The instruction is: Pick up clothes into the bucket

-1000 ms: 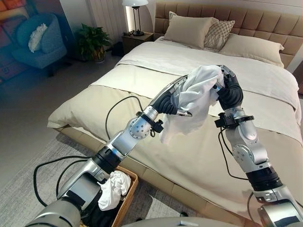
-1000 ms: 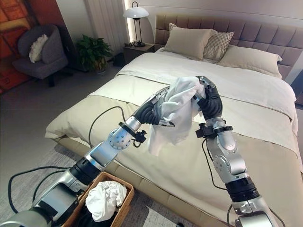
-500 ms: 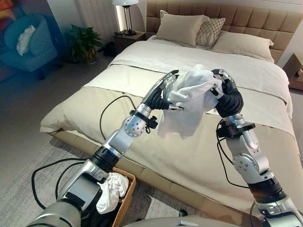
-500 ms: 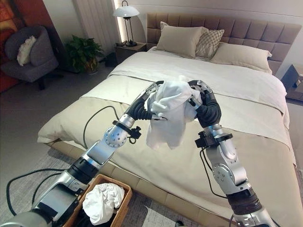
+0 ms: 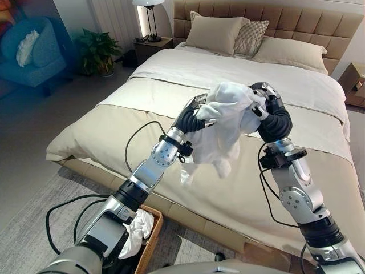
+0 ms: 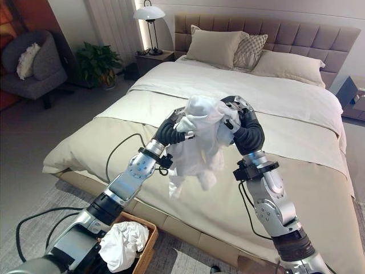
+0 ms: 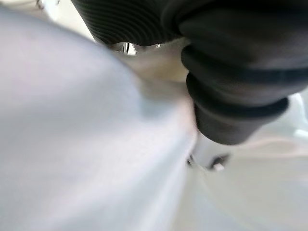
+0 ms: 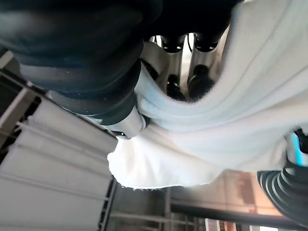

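the right hand (image 5: 263,108) holds the white shirt (image 5: 225,123) up over the bed (image 5: 296,171). its loose end may miss the basket (image 6: 145,242) if the hand lets go early.

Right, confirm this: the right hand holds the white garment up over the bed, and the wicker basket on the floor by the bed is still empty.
Wrong about the basket. The wicker basket on the floor by the bed already holds a crumpled white cloth, as the right eye view shows. The rest stands: the right hand holds the white garment up over the bed.
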Motion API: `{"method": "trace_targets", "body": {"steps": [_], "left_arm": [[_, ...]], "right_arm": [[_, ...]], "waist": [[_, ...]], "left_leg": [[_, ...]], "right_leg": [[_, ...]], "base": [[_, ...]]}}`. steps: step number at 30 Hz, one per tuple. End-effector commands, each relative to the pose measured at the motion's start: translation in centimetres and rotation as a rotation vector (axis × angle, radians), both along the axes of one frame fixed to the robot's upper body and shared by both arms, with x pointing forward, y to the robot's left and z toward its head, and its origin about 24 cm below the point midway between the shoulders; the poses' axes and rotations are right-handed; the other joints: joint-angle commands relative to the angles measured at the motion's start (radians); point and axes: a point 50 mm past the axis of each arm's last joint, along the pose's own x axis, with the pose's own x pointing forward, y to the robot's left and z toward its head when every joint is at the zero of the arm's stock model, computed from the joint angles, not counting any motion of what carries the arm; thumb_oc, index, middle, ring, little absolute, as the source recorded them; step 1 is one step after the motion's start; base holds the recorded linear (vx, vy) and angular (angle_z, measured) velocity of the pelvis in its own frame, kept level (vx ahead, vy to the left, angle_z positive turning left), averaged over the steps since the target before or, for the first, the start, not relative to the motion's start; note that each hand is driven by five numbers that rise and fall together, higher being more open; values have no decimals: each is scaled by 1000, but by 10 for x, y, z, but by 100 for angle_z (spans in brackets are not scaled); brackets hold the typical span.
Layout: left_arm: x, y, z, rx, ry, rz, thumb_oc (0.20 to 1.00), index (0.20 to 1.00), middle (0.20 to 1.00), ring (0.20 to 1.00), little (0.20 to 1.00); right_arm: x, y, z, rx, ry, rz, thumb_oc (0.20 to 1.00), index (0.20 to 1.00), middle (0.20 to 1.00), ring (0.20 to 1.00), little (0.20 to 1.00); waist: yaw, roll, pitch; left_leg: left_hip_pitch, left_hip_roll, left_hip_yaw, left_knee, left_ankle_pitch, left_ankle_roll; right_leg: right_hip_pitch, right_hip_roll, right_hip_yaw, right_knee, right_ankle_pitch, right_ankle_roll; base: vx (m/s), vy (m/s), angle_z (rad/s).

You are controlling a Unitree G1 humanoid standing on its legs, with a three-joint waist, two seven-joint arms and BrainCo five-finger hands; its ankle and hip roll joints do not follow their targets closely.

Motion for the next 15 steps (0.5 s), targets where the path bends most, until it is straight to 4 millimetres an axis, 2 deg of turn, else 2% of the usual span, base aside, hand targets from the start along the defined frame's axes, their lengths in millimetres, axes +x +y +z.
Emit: {"method": "trace_targets", "body": {"steps": [1,3,8,11,15], "left_arm": [[1,-24,24,-152,59,-202,200,200,200,200,200],[-2,-29,21,-181,108,-255,200,200,200,200,200],[-16,-53,6,-375,373,-489,200,200,200,200,200],[-23,-56,3,-453,466,-579,200,200,200,200,200],[-25,-54,2,-494,496,-601,200,200,200,200,200]], "right_arm": [[-10,10,26,109,-121,93,200,200,200,200,200],[-10,11,26,108,-119,97,200,200,200,200,200],[-11,13,25,113,-109,120,200,200,200,200,200],[-12,13,24,112,-100,137,200,200,200,200,200],[-11,14,21,113,-88,147,200,200,200,200,200]], "waist": [[16,-46,-18],[15,-45,-18],[5,-40,-21],[0,-38,-24],[-1,-38,-26]], "left_leg": [[-11,-20,-44,115,-147,23],[-12,-19,-43,114,-146,23],[-15,-17,-46,110,-140,21],[-17,-17,-47,106,-138,21],[-15,-17,-46,103,-137,21]], "right_leg": [[-34,-26,-15,124,-58,21],[-34,-25,-12,122,-56,22],[-37,-23,-8,116,-54,22],[-39,-23,-7,112,-52,24],[-38,-23,-5,112,-51,24]], "base": [[0,0,0],[0,0,0],[0,0,0],[0,0,0],[0,0,0]]}}
